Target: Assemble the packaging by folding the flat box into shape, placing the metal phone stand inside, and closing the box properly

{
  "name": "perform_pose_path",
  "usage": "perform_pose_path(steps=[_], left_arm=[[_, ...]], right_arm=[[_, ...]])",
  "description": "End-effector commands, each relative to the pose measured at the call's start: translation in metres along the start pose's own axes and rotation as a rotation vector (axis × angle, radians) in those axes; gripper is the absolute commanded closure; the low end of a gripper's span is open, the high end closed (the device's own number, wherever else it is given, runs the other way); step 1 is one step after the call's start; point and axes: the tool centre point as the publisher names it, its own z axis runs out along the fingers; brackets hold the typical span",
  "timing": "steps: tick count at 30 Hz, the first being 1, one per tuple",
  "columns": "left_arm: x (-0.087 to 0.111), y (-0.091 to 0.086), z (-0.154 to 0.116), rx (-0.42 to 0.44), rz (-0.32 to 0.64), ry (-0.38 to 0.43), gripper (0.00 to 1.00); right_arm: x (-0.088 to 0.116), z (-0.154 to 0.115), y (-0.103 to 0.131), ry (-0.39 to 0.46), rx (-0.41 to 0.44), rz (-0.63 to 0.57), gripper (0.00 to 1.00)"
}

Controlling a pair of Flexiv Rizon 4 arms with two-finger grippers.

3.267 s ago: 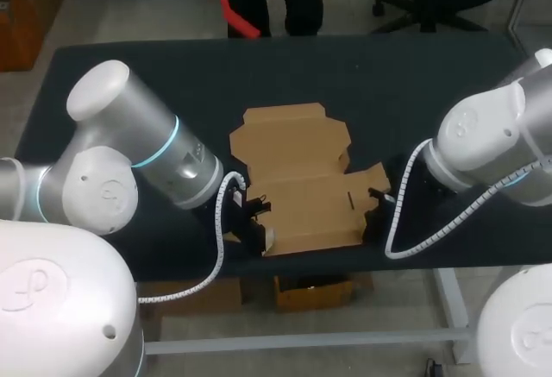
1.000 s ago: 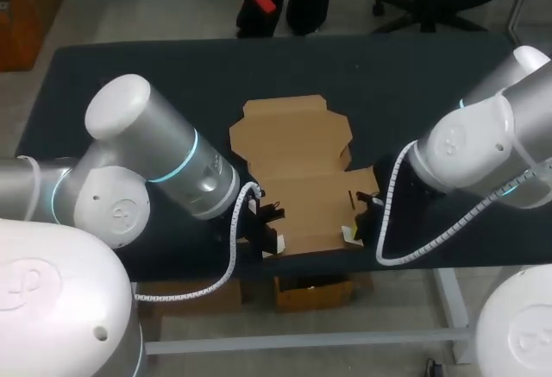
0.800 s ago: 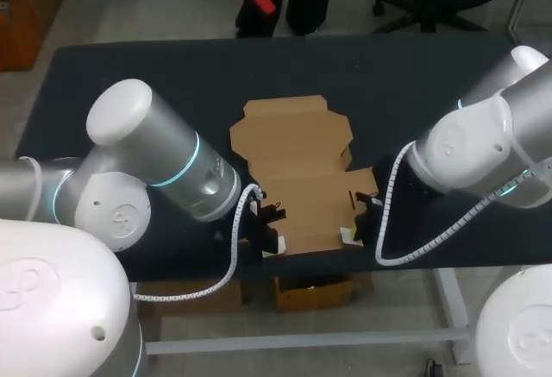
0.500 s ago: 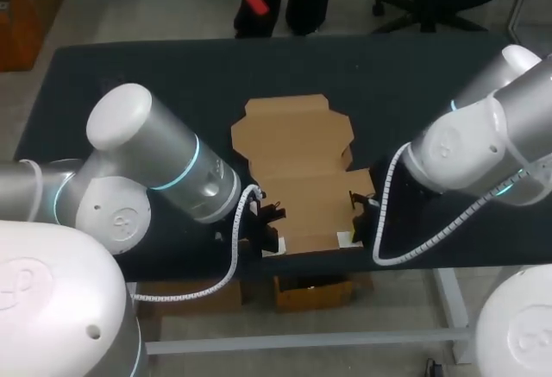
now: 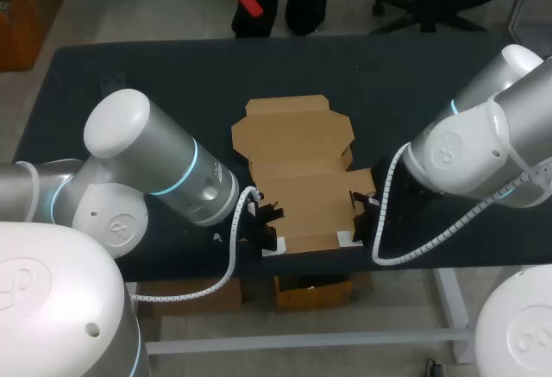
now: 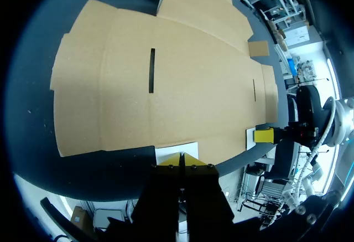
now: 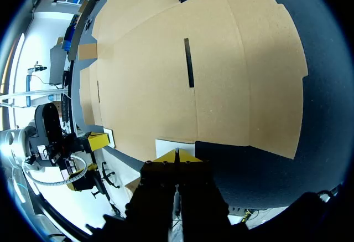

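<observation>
The flat cardboard box [image 5: 297, 135] lies unfolded on the dark desk [image 5: 129, 66], near its front edge. The left jaws and right jaws are both pinched tight together, each at a white patch [image 6: 176, 151] by a near box corner

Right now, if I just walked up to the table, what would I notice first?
A big flat cardboard box lies unfolded in the middle of the dark table. The left gripper sits at the box's near left corner and the right gripper at its near right corner, each with its yellow tips pointing at the box's near edge.
</observation>
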Motion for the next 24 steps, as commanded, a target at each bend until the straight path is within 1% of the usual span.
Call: perform_pose_path(steps=[1, 4, 8, 13, 17, 24], left_arm=[[-0.005, 0.007, -0.017, 0.038, 0.002, -0.005, 1.0], [-0.008, 0.006, -0.027, 0.059, 0.002, -0.011, 1.0], [-0.011, 0.003, -0.039, 0.066, -0.001, -0.014, 1.0], [-0.014, -0.002, -0.053, 0.051, 0.0, -0.007, 1.0], [-0.017, -0.005, -0.059, 0.051, -0.003, -0.011, 1.0], [-0.024, -0.008, -0.069, 0.037, -0.005, -0.015, 1.0]], right_arm=[[-0.007, -0.013, -0.006, 0.025, -0.035, 0.003, 1.0], [-0.009, -0.024, -0.006, 0.039, -0.061, 0.011, 1.0], [-0.012, -0.037, -0.005, 0.069, -0.084, 0.019, 1.0], [-0.018, -0.051, -0.004, 0.099, -0.105, 0.038, 1.0], [-0.022, -0.059, -0.004, 0.109, -0.119, 0.048, 1.0], [-0.037, -0.077, -0.001, 0.155, -0.131, 0.082, 1.0]])
